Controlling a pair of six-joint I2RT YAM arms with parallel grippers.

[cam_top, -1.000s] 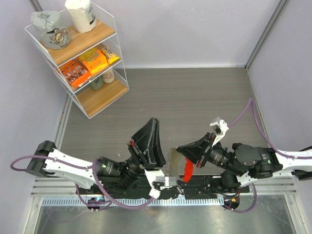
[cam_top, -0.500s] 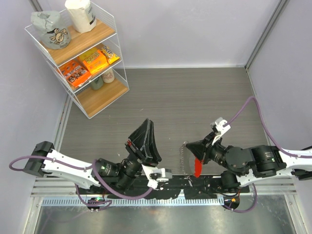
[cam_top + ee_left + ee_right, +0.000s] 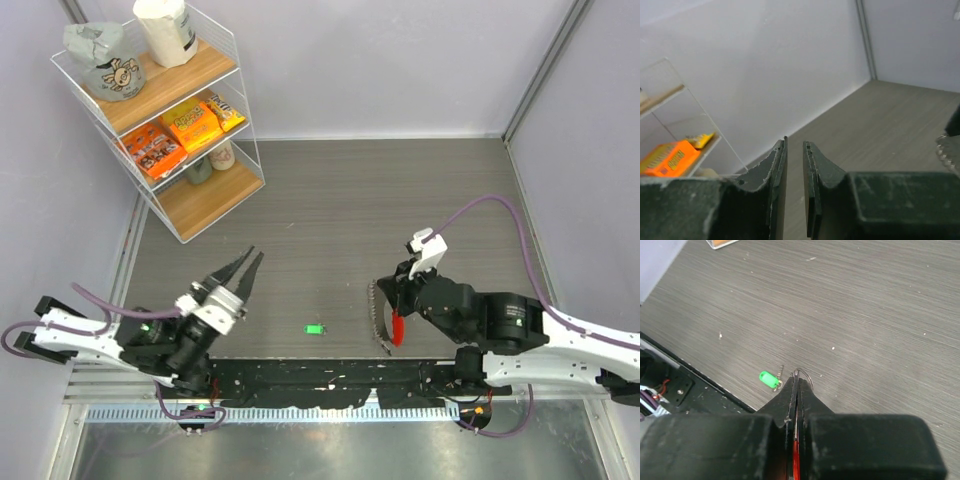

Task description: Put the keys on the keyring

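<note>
The green key (image 3: pixel 316 328) lies alone on the grey table, left of my right gripper. It also shows in the right wrist view (image 3: pixel 769 379), just left of the fingertips. My right gripper (image 3: pixel 388 308) (image 3: pixel 797 378) is shut on the keyring (image 3: pixel 397 327). The red arc (image 3: pixel 796 466) sits between the jaws and a silver loop (image 3: pixel 809 376) pokes out past the tips. The silvery chain (image 3: pixel 374 305) hangs beside the gripper. My left gripper (image 3: pixel 243 262) (image 3: pixel 795 146) is open by a narrow gap, empty, raised at the table's left. The black key hangs at the chain's lower end.
A white wire shelf (image 3: pixel 240 140) with snack packs and bags stands at the back left. An orange pack (image 3: pixel 670 157) on it shows in the left wrist view. A black rail (image 3: pixel 330 375) runs along the near edge. Walls close in the table on three sides.
My left arm has swung away from the keyring to the left, and its gripper is now empty. The green key now lies on the table. My right gripper has shifted slightly, still holding the keyring.
</note>
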